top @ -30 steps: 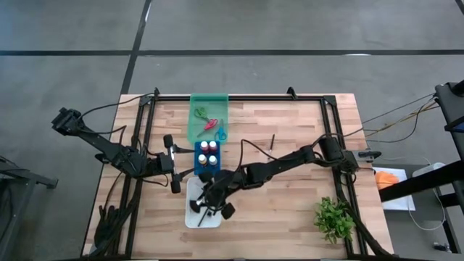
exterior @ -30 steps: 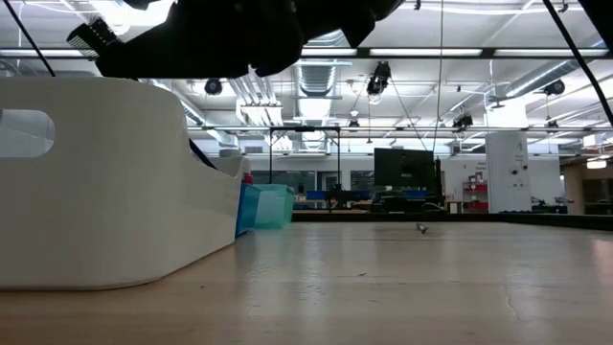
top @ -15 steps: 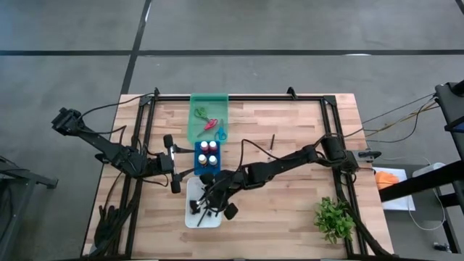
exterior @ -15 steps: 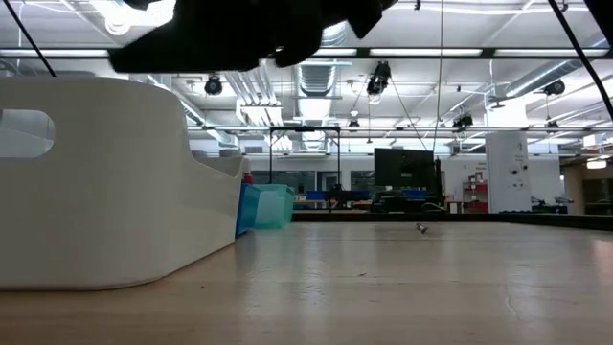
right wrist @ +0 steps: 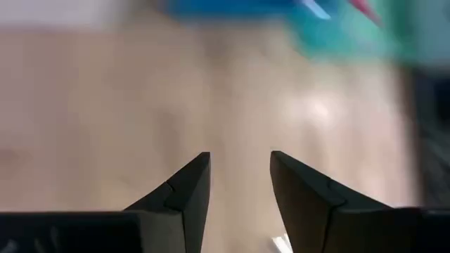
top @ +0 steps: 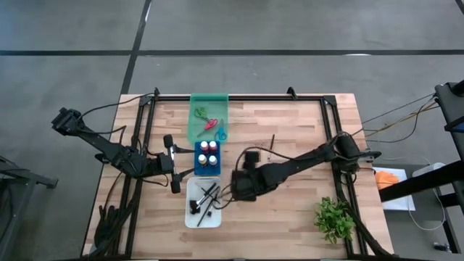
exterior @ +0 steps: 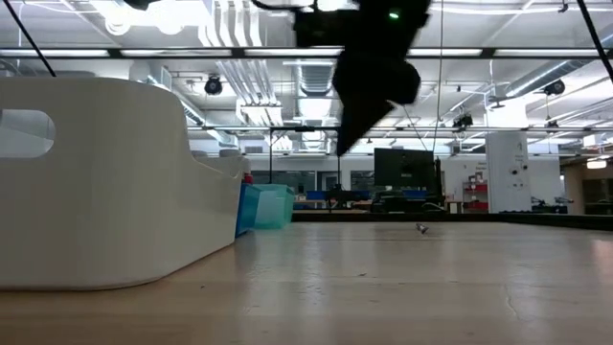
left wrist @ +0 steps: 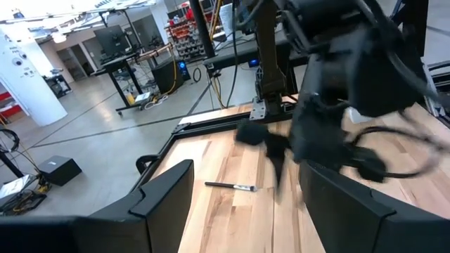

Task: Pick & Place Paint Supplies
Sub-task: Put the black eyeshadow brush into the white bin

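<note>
Brush (top: 272, 141) lies alone; right pincer (right wrist: 238, 184) view blurred.

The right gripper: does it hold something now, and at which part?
Nothing is held. The right gripper has its dark fingers apart with only bare wooden table between them. It hangs beside the white tray of thin brushes.

The table (top: 290, 210) is pale wood in butcher-block strips, smooth with a soft sheen in the low view. The white tray (exterior: 105, 182) looks like matt moulded plastic. The green tray (top: 209, 109) is translucent plastic, the blue tray (top: 197, 161) opaque plastic. The table frame (top: 246, 98) is black metal.
</note>
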